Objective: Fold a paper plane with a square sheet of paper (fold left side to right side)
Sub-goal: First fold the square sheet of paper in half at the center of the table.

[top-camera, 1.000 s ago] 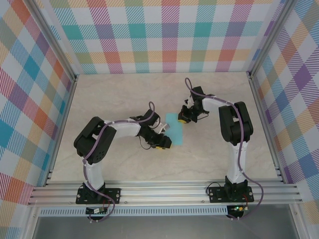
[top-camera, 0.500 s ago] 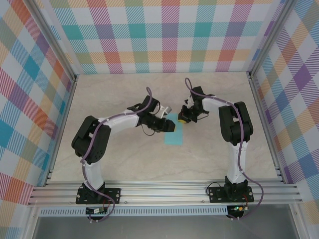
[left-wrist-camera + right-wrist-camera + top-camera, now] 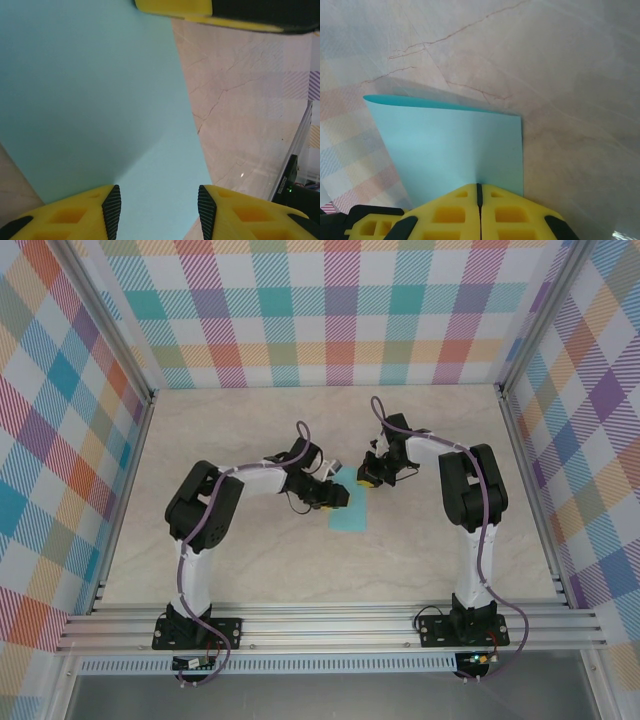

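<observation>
The square sheet of paper (image 3: 351, 514) lies on the table as a turquoise rectangle, folded over on itself. In the right wrist view the paper (image 3: 450, 147) shows a second layer along its far edge. My right gripper (image 3: 479, 188) is shut, its tips pressed down on the sheet's far end (image 3: 368, 480). My left gripper (image 3: 337, 496) hovers at the sheet's left side, close to the right one. It is open (image 3: 159, 211), with the paper (image 3: 95, 100) lying below and between its pads and nothing gripped.
The marble-look table (image 3: 230, 430) is walled by plaid panels with aluminium rails (image 3: 330, 625) along the near edge. The right gripper's yellow finger (image 3: 175, 7) shows at the top of the left wrist view.
The left gripper has swung from the sheet's near-left edge to its far-left part, beside the right gripper. The right arm and the paper have stayed put.
</observation>
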Robot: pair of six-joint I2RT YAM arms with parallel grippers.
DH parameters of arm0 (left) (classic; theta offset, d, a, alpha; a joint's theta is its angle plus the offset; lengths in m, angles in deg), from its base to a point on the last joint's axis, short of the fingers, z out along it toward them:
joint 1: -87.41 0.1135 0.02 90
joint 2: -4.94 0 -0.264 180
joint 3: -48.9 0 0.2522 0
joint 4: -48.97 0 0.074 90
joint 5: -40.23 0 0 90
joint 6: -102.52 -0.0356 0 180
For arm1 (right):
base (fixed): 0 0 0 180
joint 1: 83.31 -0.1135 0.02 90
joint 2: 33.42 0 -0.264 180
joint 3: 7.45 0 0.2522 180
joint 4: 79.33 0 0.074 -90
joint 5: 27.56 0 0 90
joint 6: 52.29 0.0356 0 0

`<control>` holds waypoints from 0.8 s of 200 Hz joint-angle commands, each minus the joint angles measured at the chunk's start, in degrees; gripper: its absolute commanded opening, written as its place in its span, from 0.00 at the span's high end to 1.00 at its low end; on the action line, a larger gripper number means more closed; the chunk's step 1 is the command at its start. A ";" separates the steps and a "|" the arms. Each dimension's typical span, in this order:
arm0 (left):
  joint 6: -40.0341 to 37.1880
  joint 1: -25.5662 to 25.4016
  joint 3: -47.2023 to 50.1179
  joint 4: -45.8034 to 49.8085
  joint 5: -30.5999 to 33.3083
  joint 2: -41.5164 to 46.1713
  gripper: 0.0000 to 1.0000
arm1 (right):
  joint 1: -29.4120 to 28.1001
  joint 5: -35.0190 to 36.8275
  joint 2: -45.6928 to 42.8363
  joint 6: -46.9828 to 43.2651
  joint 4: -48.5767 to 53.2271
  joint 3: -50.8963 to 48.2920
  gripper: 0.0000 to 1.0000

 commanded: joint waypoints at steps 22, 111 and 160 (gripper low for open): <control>-5.89 -3.67 7.03 8.14 -0.31 5.96 0.53 | -0.83 4.96 2.90 -0.94 5.47 -1.49 0.96; -2.86 -5.28 12.87 5.49 3.92 18.04 0.50 | -0.74 0.81 -3.72 -2.54 0.01 -2.81 0.83; -1.44 -5.26 12.14 0.78 13.77 23.78 0.46 | -0.13 5.50 -13.75 -5.81 4.41 -4.27 0.56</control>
